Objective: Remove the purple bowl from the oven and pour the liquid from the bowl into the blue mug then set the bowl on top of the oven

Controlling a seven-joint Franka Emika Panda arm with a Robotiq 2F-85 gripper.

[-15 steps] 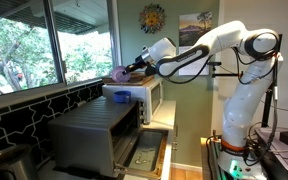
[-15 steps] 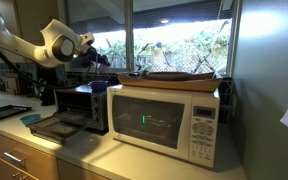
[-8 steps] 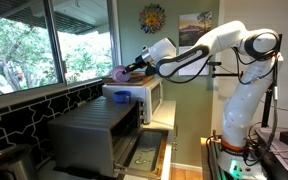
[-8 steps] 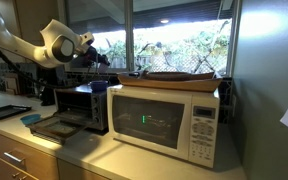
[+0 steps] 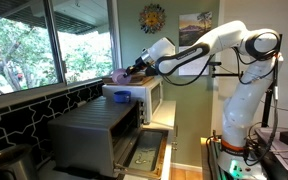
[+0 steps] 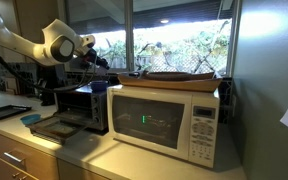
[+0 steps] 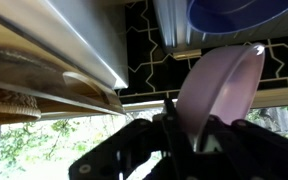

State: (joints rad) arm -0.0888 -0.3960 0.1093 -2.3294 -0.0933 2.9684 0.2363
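Held the purple bowl (image 5: 118,74) by its rim, gripper (image 5: 132,71) clamped shut on it, bowl tipped steeply on edge. Found the blue mug (image 5: 121,97) just below the gripper, close under the bowl's lower lip, beside the white microwave (image 5: 149,92). Saw the oven (image 5: 89,135) lower still, door dropped open. Judged pouring the step in hand; called for the lip centred over the mug's mouth.

A pale countertop (image 6: 92,152) carries two appliances side by side, seen in both exterior views. One is the oven (image 5: 92,135), brushed grey, with its front door dropped open over the counter. Just beside it stands a white microwave (image 6: 169,120). Beyond the oven, a dark flat tray (image 6: 6,112) lies on the counter, apart from it.
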